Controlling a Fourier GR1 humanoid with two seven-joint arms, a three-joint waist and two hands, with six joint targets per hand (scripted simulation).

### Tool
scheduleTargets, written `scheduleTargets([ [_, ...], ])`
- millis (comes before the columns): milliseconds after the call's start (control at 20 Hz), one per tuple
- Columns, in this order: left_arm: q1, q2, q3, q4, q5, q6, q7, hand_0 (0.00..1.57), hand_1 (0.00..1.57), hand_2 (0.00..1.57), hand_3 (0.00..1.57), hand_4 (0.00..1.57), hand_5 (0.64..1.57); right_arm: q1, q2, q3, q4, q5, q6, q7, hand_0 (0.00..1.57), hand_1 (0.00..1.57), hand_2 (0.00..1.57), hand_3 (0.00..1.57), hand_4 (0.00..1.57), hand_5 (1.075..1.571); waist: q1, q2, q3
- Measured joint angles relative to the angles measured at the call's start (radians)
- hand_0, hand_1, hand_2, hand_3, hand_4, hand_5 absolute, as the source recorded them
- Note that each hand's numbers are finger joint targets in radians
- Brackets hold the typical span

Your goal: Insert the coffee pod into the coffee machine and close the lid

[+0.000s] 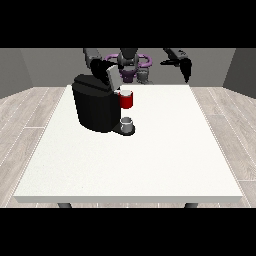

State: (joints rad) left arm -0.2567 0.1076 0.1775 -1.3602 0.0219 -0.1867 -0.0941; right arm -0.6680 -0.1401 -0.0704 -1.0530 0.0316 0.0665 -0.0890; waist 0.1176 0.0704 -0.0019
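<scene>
No readable writing or brand marks anywhere. Hand at the view's left [101, 66] sits above the coffee machine [95, 107], at its raised grey lid [111, 76]; finger state cannot be told. Coffee machine: black, boxy, on the left half of the white table [150, 160]. Red brew head [126, 100] juts from its front; a small grey cup [127, 123] stands below on the base. Coffee pod cannot be made out. Hand at the view's right [185, 65] hangs clear of the table, fingers straight, pointing down

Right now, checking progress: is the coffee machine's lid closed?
No: the lid stands tilted up above the coffee machine, not shut down on it.
</scene>
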Motion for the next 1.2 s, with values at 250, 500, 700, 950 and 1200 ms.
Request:
scheduleTargets([
  [250,-0.004,0.008,0.002,0.005,0.012,0.001,0.006,0.0,0.0,0.0,0.0,0.14,1.571,-0.045,0.0,0.006,0.033,0.022,-0.003,0.013,0.0,0.0,0.0,0.0,0.0,1.571,0.014,0.008,0.0007],
  [500,-0.021,0.018,-0.001,0.009,0.025,-0.007,0.02,0.0,0.0,0.0,0.0,0.0,1.571,-0.103,0.008,0.028,0.053,0.062,-0.016,0.029,0.0,0.0,0.0,0.0,0.15,1.571,0.025,0.01,0.0014],
  [700,0.001,0.004,-0.026,-0.001,0.017,-0.014,-0.015,0.0,0.0,0.0,0.0,0.18,1.571,-0.133,0.022,0.042,0.063,0.092,-0.037,0.043,0.0,0.0,0.0,0.0,0.14,1.571,0.036,-0.002,0.0015],
  [950,-0.002,-0.023,-0.052,-0.022,0.0,0.013,-0.046,0.0,0.0,0.0,0.0,0.21,1.571,-0.149,0.042,0.044,0.079,0.098,-0.034,0.015,0.0,0.0,0.0,0.0,0.03,1.571,0.03,0.002,0.0017],
  [1200,0.036,-0.04,-0.063,-0.026,0.009,0.01,-0.064,0.0,0.0,0.0,0.0,0.19,1.571,-0.09,0.091,0.078,0.046,0.084,-0.005,-0.039,0.0,0.0,0.0,0.0,0.35,1.571,0.005,-0.044,0.0018],
])
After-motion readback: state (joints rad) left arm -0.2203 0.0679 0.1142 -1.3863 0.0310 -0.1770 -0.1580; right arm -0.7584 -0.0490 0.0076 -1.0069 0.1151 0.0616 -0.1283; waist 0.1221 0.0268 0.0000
